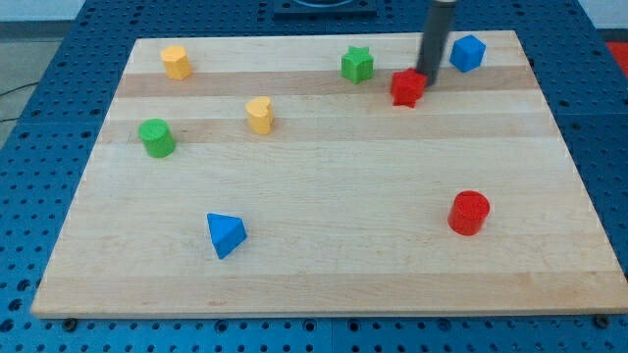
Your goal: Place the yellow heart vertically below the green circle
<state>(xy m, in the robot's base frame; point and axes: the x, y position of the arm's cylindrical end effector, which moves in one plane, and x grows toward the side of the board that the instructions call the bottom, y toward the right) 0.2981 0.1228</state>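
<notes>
The yellow heart (259, 114) stands on the wooden board (324, 235), upper left of centre. The green circle (156, 137) stands to its left and slightly lower, near the board's left edge. My tip (429, 78) is far to the view's right of both, near the top edge. It sits right beside the red star (407, 87), at that block's upper right, seemingly touching it.
A yellow hexagon (176, 61) is at the top left. A green star (357, 65) and a blue block (467, 52) flank my tip at the top. A blue triangle (226, 234) lies at the lower left, a red cylinder (468, 213) at the lower right.
</notes>
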